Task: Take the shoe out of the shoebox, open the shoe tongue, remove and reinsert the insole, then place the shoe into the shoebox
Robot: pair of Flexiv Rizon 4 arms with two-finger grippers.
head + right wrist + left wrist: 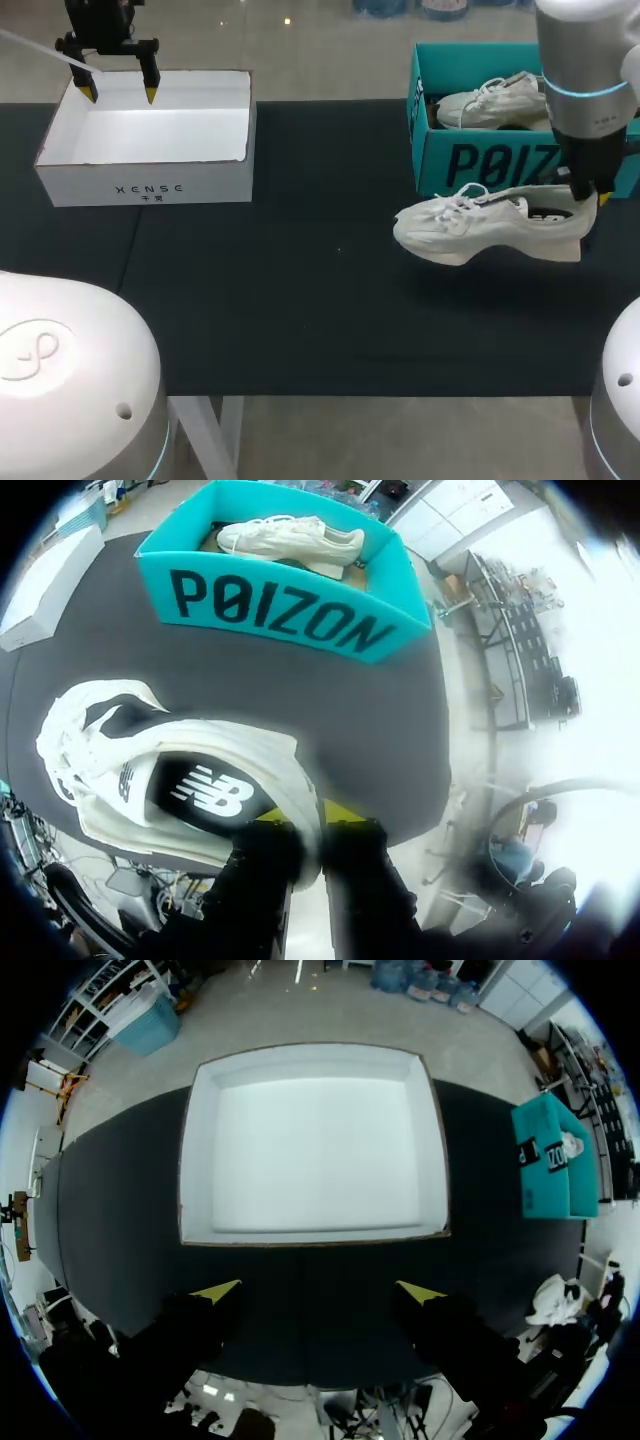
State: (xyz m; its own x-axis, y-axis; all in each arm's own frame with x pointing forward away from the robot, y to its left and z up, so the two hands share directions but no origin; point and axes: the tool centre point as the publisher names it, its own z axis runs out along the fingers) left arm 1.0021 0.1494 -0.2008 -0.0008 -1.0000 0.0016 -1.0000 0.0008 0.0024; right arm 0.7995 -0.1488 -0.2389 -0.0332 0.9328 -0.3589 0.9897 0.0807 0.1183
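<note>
Heel of the shoe [490,228] is pinched between the fingers of the right gripper [584,200], toe pointing across the worktop [300,300] toward the distant left gripper [120,97], its fingers wide above the white box [150,186]

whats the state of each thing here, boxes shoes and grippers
held shoe: out of the box, upright, laced, gripped at the heel
teal shoebox: open, one shoe inside
second shoe: lying in the teal shoebox
white box: open at the top
left gripper: open, holding nothing, over the white box's far edge
right gripper: shut on the held shoe's heel
</note>
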